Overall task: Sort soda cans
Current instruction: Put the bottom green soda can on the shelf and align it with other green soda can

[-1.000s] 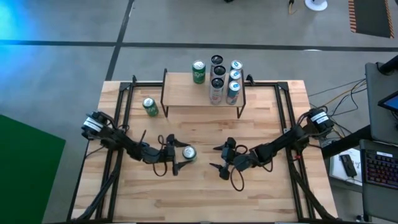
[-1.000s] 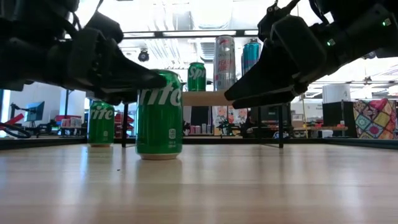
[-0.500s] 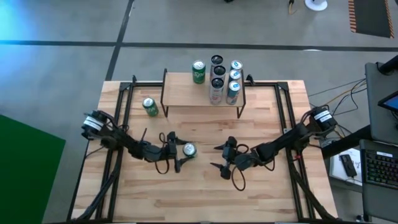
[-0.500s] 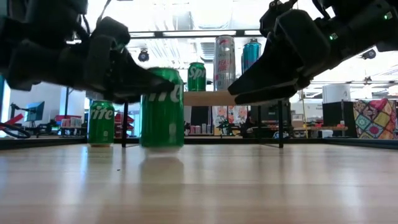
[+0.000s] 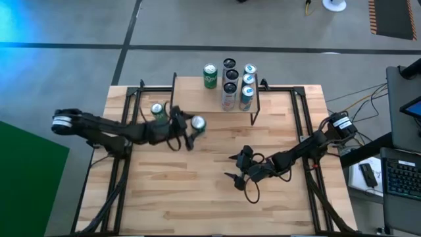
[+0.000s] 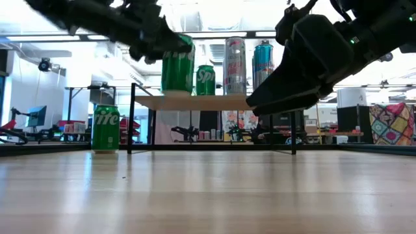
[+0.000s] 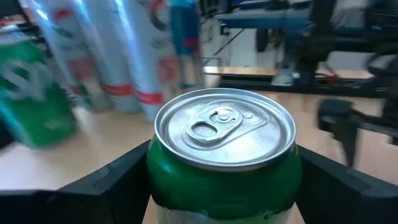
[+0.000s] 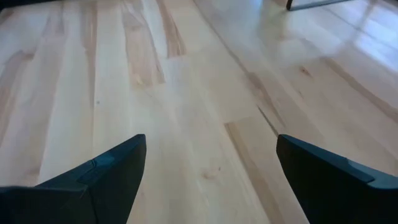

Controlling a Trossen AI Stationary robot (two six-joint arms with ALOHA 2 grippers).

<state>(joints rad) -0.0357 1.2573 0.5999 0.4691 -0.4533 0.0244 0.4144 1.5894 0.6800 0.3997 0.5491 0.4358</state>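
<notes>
While the left gripper [image 5: 186, 130] grips a green soda can [image 5: 197, 124] between its two dark fingers [image 7: 112, 180], the can hangs off the table, level with the top of the raised wooden shelf [image 5: 191, 99] in the low view and just in front of that shelf's front edge in the high view. The left wrist view shows the can's silver top [image 7: 225, 127] upright, with a finger pressed to each side of the green body.

A second green can [image 5: 158, 112] stands on the wooden table [image 5: 197, 197] beside the shelf's left leg — apart from the carried one. A third green can [image 5: 210, 76] stands on the shelf near its back edge. To its right on the shelf stand three silver cans with black tops [image 5: 229, 84] and three pale blue and silver cans [image 5: 248, 84], in two close rows.

Well in front of the shelf, toward its right side, the right gripper [image 5: 235, 167] hangs over bare tabletop — its fingers [image 8: 99, 171] spread wide with nothing between them.
</notes>
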